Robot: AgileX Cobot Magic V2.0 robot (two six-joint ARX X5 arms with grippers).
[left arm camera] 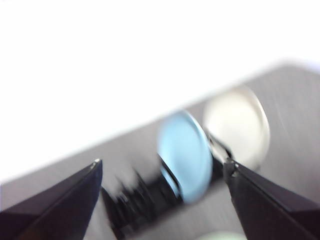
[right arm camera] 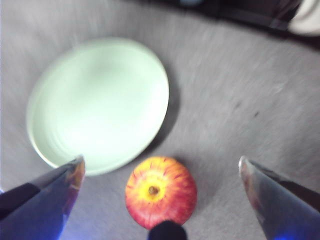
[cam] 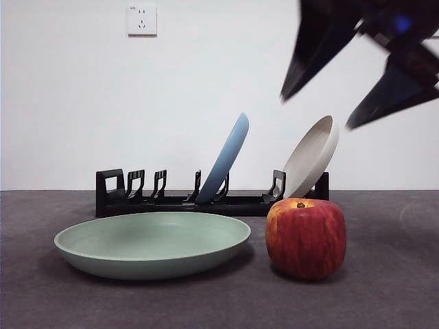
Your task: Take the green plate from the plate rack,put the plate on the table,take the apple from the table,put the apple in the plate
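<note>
Green plate (cam: pixel 152 243) is lying flat on the table (cam: pixel 384 274), apple (cam: pixel 306 238) just beside it. I'm hovering the right gripper (right arm camera: pixel 162 172) above the apple, jaws spread wide, empty. Next: I judge descend and close. Left gripper (left arm camera: pixel 162 170), also wide, is facing the plate rack (cam: pixel 206 199).

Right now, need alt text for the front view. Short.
A green plate lies flat on the grey table beside a red apple. Behind them a black rack holds a blue plate and a cream plate; the open right gripper hangs above the apple.
</note>
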